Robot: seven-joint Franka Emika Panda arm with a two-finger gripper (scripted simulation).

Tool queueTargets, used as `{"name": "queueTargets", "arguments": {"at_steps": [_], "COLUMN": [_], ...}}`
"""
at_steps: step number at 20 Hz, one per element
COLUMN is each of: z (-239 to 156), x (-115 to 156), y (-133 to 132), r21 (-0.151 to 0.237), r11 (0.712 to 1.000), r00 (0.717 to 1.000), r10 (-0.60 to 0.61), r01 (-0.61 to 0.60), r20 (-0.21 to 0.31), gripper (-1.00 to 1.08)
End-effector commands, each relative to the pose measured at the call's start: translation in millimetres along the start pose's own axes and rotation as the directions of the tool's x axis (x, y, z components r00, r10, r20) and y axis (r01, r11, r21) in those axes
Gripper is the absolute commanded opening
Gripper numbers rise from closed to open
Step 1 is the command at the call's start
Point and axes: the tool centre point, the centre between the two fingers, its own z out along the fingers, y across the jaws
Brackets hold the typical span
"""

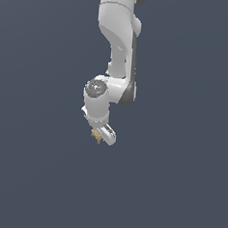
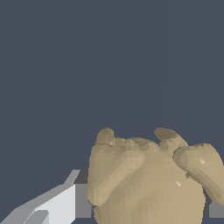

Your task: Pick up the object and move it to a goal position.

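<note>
The object (image 1: 96,135) is a tiny tan, jagged lump at the tip of the white arm, just below the middle of the exterior view. My gripper (image 1: 100,138) is shut on it, and the lump sticks out toward the exterior view's left of the white finger housing. In the wrist view the object (image 2: 148,179) fills the lower part of the picture as a lumpy golden-brown mass. It sits between a light grey finger (image 2: 61,205) on one side and a sliver of the other finger (image 2: 216,210) at the picture's edge. No goal marker shows.
A plain dark blue-grey surface (image 1: 178,189) fills both views, with no other objects or edges showing. The arm's white links (image 1: 120,34) rise above the gripper to the exterior view's top.
</note>
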Motion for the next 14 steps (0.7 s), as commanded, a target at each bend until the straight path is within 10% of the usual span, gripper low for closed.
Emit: {"name": "queueTargets", "arguments": {"at_steps": [1, 14], "z": [-3.2, -15.7], "x": [15.2, 79.9], "y": [-6.6, -36.0], "r21": [0.000, -0.001], "r11": [1.000, 1.000], "r00": [1.000, 1.000], "r10": [0.000, 0.000], "r01": [0.000, 0.000], "r20": [0.000, 0.001], "gripper": [-1.00, -1.00]}}
